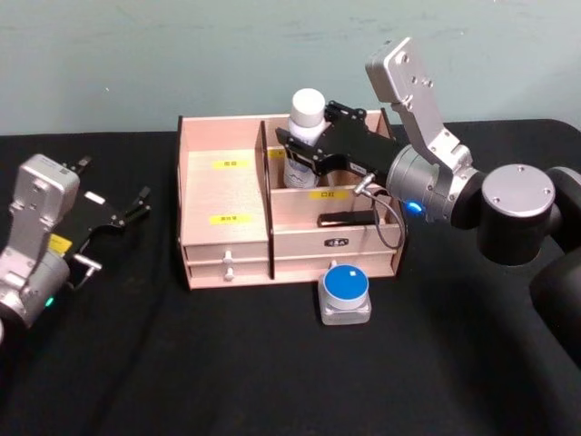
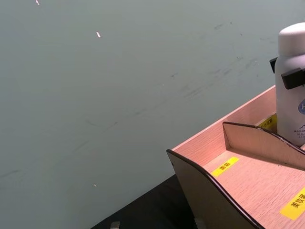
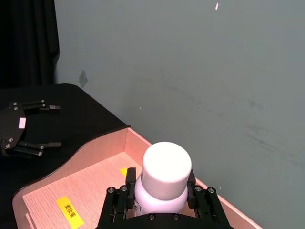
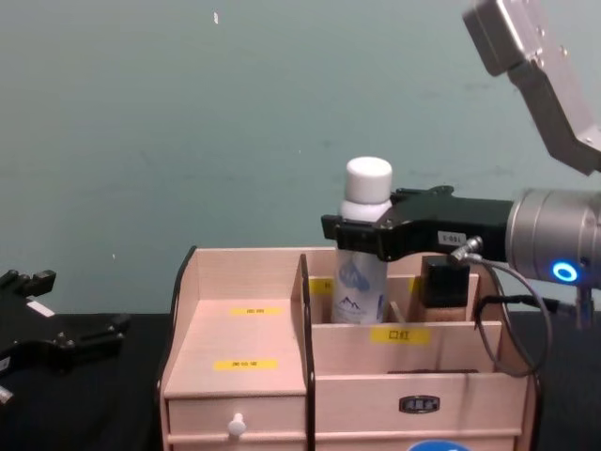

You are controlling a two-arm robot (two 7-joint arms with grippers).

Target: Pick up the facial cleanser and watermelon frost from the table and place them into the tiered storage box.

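Head view: your right gripper [image 1: 307, 136] clamps its jaws on the facial cleanser [image 1: 307, 104], upright in tiered storage box [image 1: 227, 195] rear compartment. On desk [image 1: 272, 363] at box's 6 o'clock: watermelon frost [image 1: 346, 288]. At 9 o'clock: left gripper [image 1: 113, 182], jaws open.

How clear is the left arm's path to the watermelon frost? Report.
Probably clear: the watermelon frost stands alone before the tiered storage box, the left gripper is open and empty, the right gripper holds the facial cleanser.
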